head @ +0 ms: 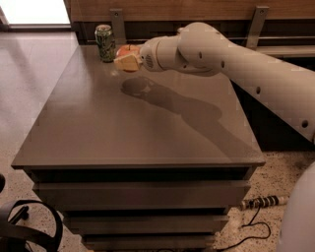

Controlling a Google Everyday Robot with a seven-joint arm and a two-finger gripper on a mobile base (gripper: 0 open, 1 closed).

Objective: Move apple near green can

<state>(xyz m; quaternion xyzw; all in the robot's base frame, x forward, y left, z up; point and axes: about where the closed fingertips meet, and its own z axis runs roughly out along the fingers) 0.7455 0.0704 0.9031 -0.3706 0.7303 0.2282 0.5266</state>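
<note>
Office or lab interior: speckled terrazzo floor [29, 64], wood-panelled wall [162, 7] with metal brackets [117, 24], grey drawer-unit surface [138, 133], loose cable [256, 224]. Robot tool [127, 58] grips apple [129, 49] beside green can [105, 43].

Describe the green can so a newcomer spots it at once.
Start at the far left corner of the grey table, by the wood wall. The green can stands upright there, just left of the gripper holding the apple. It is slim, mottled green and white, silver-topped; the apple is round and red.

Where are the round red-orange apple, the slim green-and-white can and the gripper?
round red-orange apple [129, 49], camera view, red upper side.
slim green-and-white can [105, 44], camera view, patterned side wall.
gripper [124, 58], camera view, between its fingertips, holding the apple beside the can.
</note>
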